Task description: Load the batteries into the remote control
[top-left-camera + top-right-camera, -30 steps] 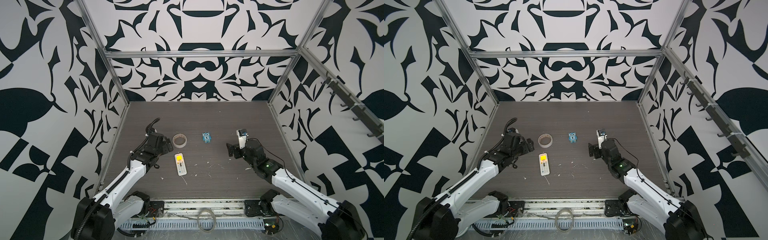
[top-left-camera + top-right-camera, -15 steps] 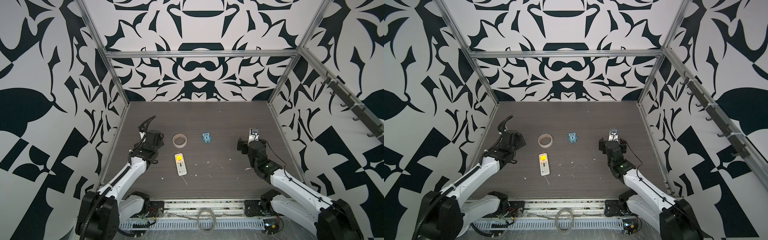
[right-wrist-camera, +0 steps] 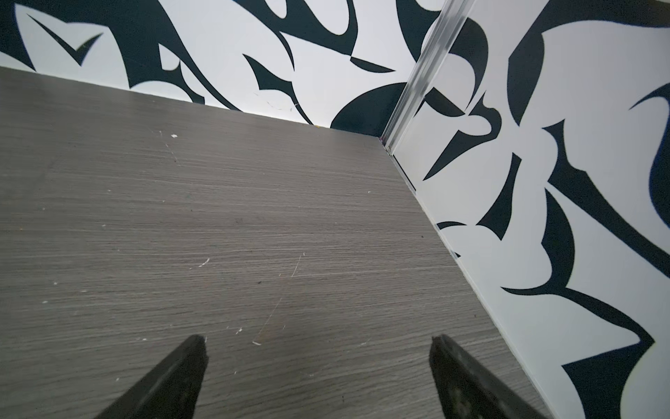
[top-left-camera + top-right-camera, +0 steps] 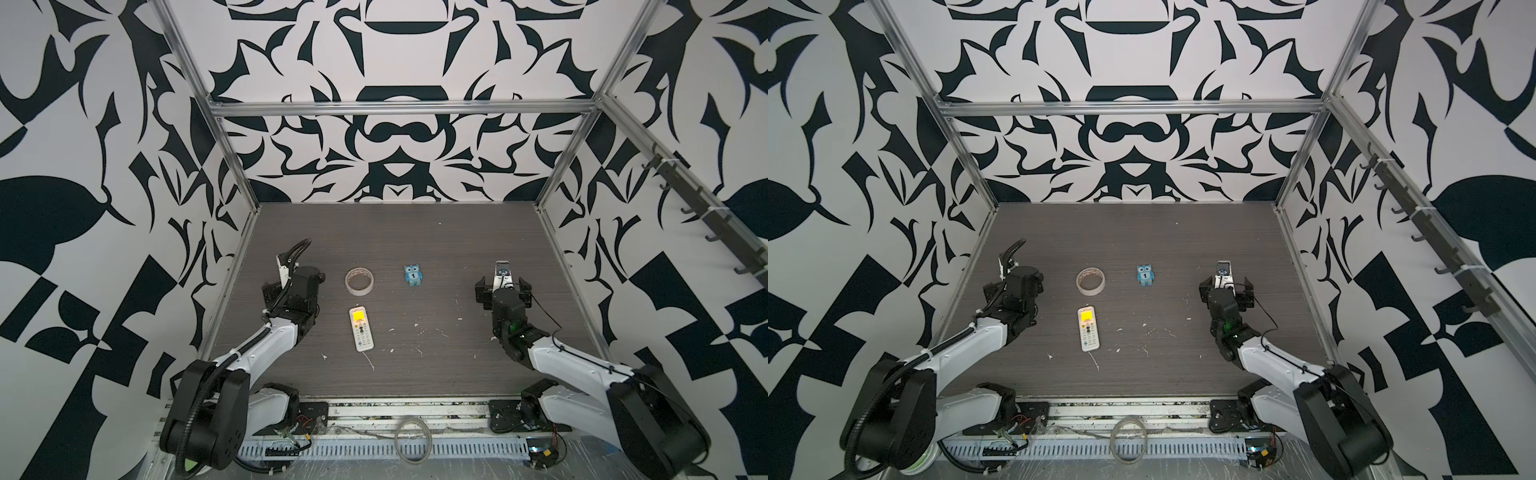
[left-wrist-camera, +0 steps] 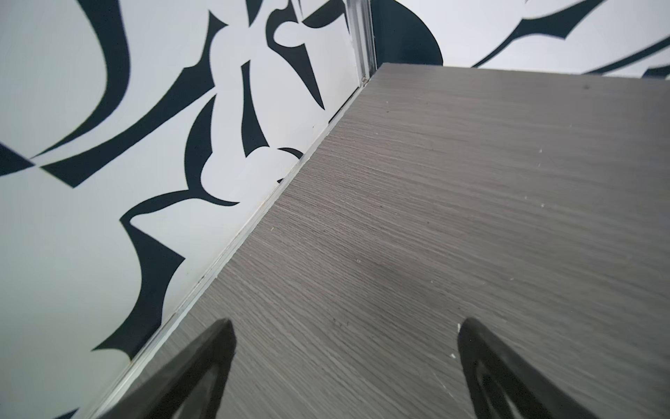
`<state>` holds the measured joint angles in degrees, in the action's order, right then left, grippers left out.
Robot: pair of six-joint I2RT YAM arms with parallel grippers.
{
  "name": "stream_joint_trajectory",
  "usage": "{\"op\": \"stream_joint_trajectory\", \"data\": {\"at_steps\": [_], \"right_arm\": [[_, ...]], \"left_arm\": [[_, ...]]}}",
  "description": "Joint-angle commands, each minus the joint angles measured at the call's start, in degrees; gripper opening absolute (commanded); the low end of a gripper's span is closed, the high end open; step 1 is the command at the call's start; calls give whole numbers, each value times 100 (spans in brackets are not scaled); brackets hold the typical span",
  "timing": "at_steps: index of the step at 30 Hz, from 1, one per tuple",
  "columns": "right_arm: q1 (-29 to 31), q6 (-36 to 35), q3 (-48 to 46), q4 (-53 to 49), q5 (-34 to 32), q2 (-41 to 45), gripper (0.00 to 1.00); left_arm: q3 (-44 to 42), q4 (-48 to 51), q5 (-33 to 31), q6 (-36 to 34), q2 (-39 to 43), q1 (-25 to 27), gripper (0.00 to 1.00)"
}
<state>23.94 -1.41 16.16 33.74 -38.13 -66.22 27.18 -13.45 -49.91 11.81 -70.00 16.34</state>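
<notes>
The left hand is spread and empty by the left edge of the worktop. The right hand is the same by the right edge. The remote lies face up nearer the front edge. No batteries show. Maybe they are inside, so leave it alone.

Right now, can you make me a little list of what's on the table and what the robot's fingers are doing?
remote control: flat on the table, screen up
tape roll: just behind the remote control, not touching
blue owl: right of the tape roll
batteries: none in view
left fingers: open, empty
right fingers: open, empty
</notes>
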Motion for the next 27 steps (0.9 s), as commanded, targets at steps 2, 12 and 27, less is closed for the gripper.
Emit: {"op": "stream_joint_trajectory", "data": {"at_steps": [2, 12, 27], "right_arm": [[-65, -484, 71, 1351, -304, -819, 100], [-318, -809, 73, 3147, -235, -2292, 100], [-694, -532, 120, 2667, 575, -2115, 100]], "left_arm": [[-384, -1611, 189, -886, -246, -73, 99], [-451, -2619, 917, -1068, -962, -485, 100], [-500, -3576, 1457, -1058, -1418, -840, 99]]}}
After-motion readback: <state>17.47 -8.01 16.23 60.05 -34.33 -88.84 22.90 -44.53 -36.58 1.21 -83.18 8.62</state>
